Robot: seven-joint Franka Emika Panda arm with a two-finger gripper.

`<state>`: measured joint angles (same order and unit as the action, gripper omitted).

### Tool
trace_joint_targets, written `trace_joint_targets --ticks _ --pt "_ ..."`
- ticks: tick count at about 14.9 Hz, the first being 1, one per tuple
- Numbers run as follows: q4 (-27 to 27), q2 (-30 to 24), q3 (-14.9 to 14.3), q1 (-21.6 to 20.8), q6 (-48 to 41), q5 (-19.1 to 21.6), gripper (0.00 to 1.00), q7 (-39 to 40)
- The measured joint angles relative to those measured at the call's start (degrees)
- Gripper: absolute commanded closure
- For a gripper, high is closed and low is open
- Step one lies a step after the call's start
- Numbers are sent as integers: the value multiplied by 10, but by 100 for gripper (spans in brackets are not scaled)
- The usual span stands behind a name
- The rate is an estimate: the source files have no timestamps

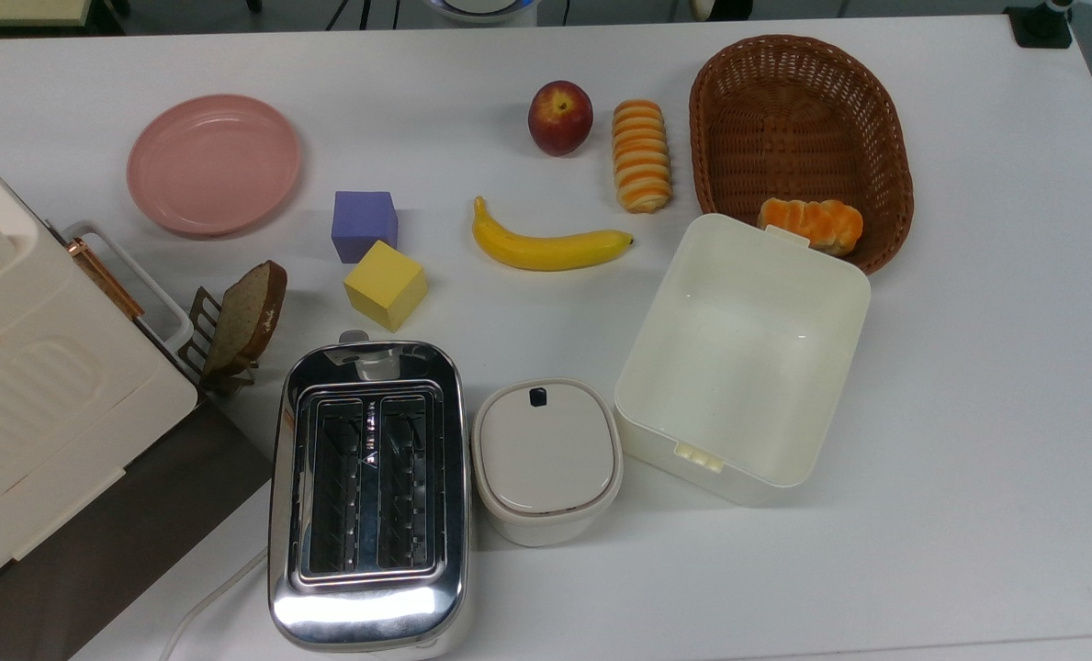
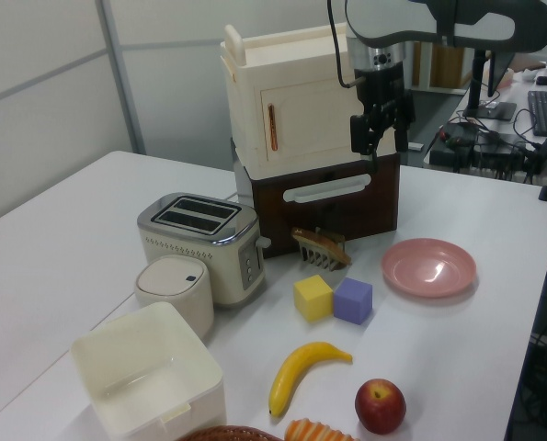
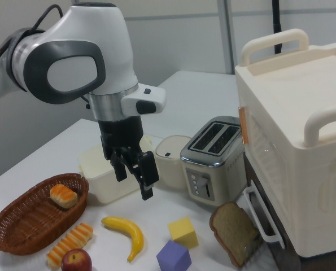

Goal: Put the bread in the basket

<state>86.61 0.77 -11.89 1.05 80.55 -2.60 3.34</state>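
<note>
Bread beside basket, likely soft, light: pinch gently mid-length across ribs. Gripper spread apart, empty, high up.

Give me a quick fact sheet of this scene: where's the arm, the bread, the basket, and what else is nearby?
gripper: open, empty, raised above the table
bread: on the table, between apple and basket in the top view
basket: holds an orange bun
box: empty, beside the basket
banana: just below the bread in the top view
task: not yet begun
</note>
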Motion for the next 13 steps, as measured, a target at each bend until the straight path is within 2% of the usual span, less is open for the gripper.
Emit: trace_joint_targets --ticks 4,8,10,11,13 --pt "12 1 0 -17 0 0 0 3" --pt "57 7 4 -61 2 0 0 4" --pt "83 10 23 -69 17 1 0 4" --pt "99 14 47 -70 27 2 0 4" --pt "117 17 76 -71 42 11 0 1"
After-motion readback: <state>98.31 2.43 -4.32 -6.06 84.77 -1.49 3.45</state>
